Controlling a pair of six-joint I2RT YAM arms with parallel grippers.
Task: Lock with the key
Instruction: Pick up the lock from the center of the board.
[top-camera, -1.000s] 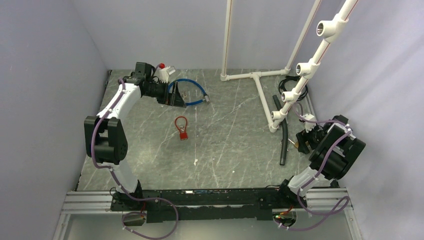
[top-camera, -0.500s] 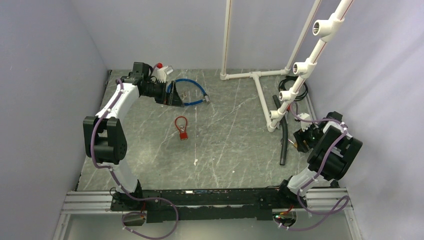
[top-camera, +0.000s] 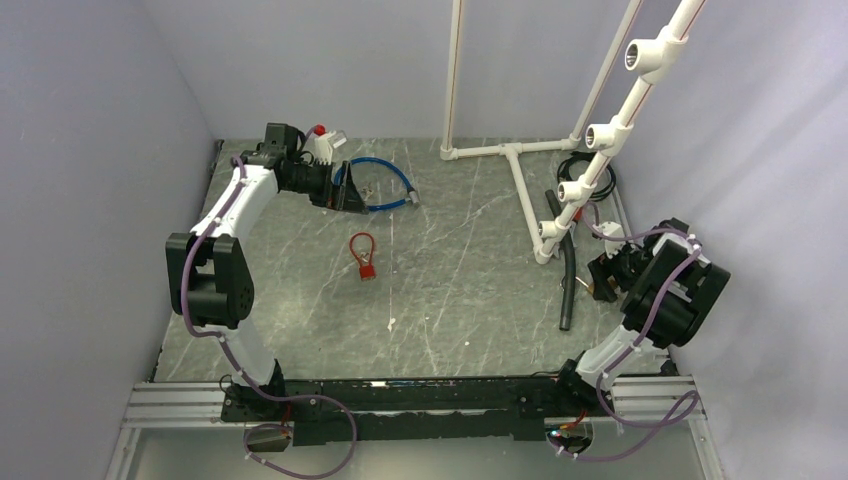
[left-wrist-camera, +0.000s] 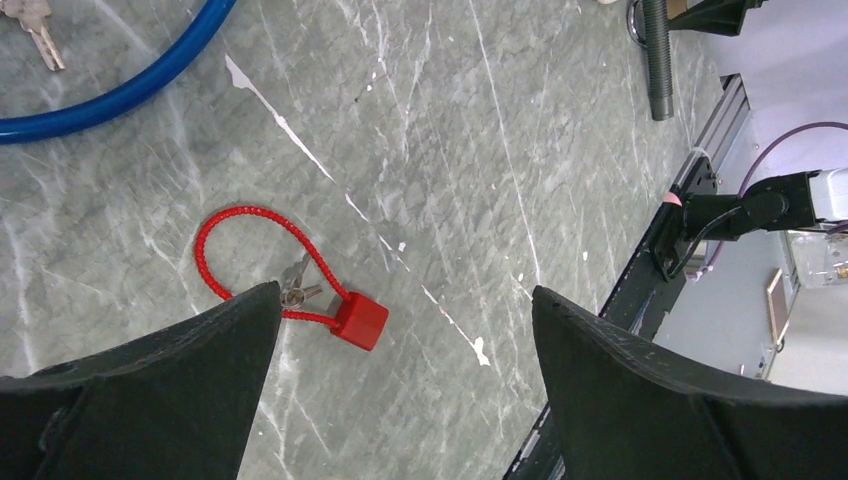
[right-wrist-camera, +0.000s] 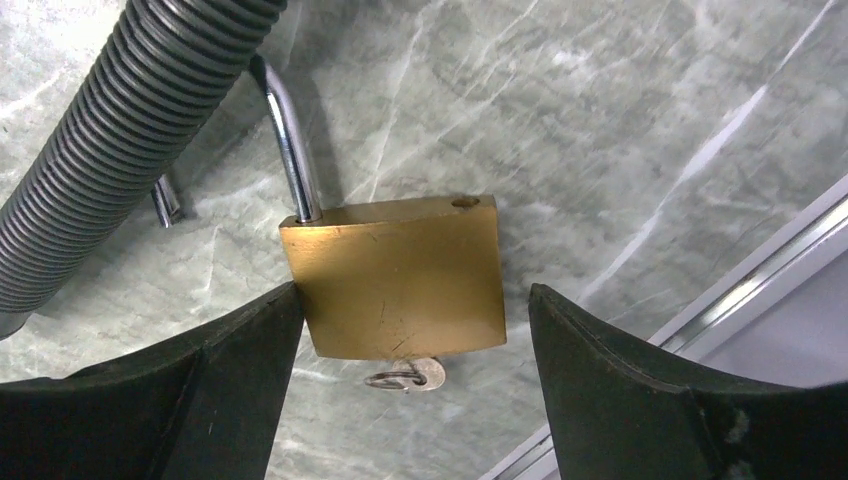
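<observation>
A brass padlock (right-wrist-camera: 395, 275) lies flat on the table at the right edge, seen in the right wrist view. Its steel shackle (right-wrist-camera: 285, 140) stands open and runs under a black ribbed hose (right-wrist-camera: 130, 130). The key (right-wrist-camera: 420, 375), small and silver with a wire ring, sticks out of the padlock's bottom. My right gripper (right-wrist-camera: 412, 290) is open around the padlock body. Its left finger is at the body's edge and its right finger stands apart from it. My left gripper (left-wrist-camera: 405, 290) hangs open over the table at the far left, holding nothing.
A red cable lock (left-wrist-camera: 360, 320) with small keys (left-wrist-camera: 298, 292) lies under the left gripper. A blue cable loop (left-wrist-camera: 120, 90) with another key (left-wrist-camera: 40, 40) is beyond it. A white pipe frame (top-camera: 520, 175) and the black hose (top-camera: 568, 285) stand near the right arm. A metal rail (right-wrist-camera: 700, 310) borders the padlock.
The right arm has shifted a little near the hose, and its jaws have narrowed and then widened again. The left arm has barely moved.
</observation>
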